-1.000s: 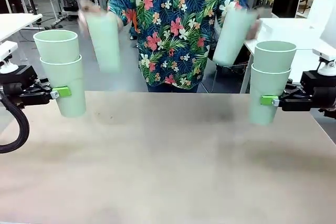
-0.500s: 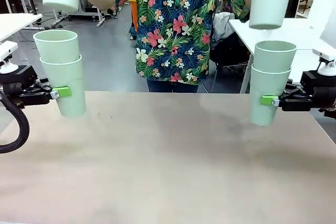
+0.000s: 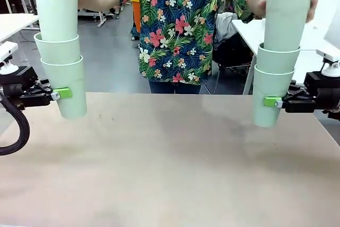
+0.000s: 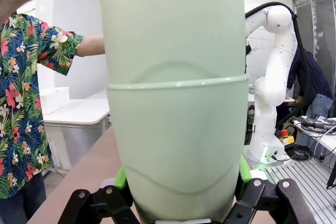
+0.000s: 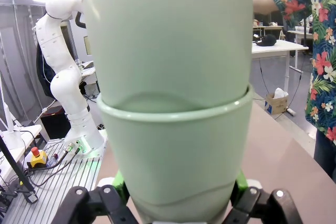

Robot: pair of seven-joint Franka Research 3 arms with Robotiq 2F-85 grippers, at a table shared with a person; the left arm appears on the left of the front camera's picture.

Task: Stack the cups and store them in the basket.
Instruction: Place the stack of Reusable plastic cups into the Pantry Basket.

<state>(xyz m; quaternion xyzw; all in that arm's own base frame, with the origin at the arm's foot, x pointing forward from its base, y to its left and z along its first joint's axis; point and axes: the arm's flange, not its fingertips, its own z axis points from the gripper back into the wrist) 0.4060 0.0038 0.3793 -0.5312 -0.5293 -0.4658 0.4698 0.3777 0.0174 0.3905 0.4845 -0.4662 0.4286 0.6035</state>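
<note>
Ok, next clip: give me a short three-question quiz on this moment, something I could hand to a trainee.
1. True or false: the left gripper is shut on the lower cup of the two it carries.
2. Above the right gripper, the person's hand is: A) holding a third cup with its base inside the stack; B) empty; C) gripping the gripper's fingers.
3. Fill in: leaving out the cups in the person's hands, each gripper carries ___ cups.

Key: 1 true; 2 A; 3 two.
</note>
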